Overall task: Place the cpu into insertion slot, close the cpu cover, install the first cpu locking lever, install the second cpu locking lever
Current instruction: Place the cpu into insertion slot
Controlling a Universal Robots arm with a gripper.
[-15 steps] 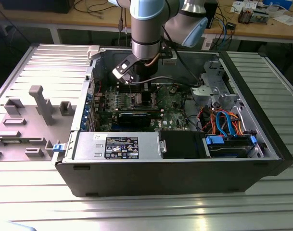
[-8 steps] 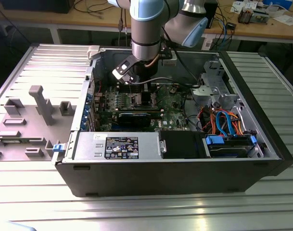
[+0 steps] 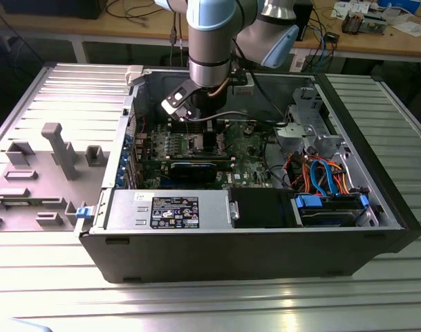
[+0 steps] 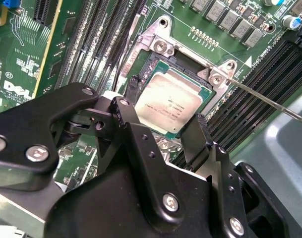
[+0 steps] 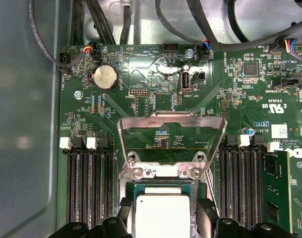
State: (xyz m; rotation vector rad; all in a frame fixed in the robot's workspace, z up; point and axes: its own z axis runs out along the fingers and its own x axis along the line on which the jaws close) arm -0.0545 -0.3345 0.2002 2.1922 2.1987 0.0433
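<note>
My gripper [image 4: 160, 116] is shut on the cpu [image 4: 168, 101], a silver-topped square chip with a green edge. One black finger [image 4: 122, 110] presses each side. The cpu hangs slightly tilted just over the insertion slot [image 4: 188, 62], whose dark centre shows beyond the chip. In the first wrist view the cpu [image 5: 163, 213] sits between the fingertips of the gripper [image 5: 165, 210]. The cpu cover [image 5: 170, 119] stands open past the slot [image 5: 163, 173]. A thin metal locking lever [image 4: 270, 101] sticks out, unlatched. In the exterior view the gripper [image 3: 202, 119] is down inside the computer case.
Long black memory slots [image 5: 89, 183] flank the socket on both sides. A coin battery [image 5: 105, 78] and cables [image 5: 190, 29] lie beyond the cover. The grey power supply box [image 3: 169, 207] and the drive bay with coloured cables [image 3: 328, 180] fill the case front. A grey fixture tray [image 3: 51, 159] lies outside the case.
</note>
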